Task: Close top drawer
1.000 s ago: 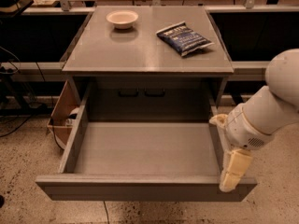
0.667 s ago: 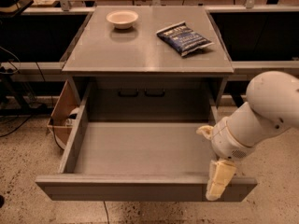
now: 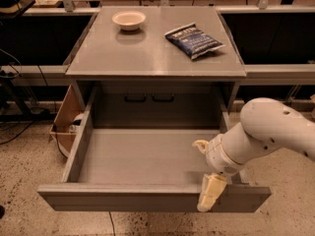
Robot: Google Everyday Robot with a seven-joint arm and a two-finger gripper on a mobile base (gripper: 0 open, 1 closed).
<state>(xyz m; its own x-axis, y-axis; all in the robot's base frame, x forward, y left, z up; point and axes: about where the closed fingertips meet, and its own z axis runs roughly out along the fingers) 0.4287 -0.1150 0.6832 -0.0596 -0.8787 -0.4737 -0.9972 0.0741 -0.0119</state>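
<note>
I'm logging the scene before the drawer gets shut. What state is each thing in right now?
top drawer: open, pulled far out of the cabinet.
gripper: at the drawer's front panel near its right end, hanging over the top edge.
bowl: upright on the cabinet top, back left.
chip bag: lying flat on the cabinet top, back right.
cardboard box: on the floor left of the cabinet, partly hidden.

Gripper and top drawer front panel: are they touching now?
Cannot tell. In the camera view the gripper overlaps the front panel of the top drawer near one end, but this angle shows neither contact nor a gap.
</note>
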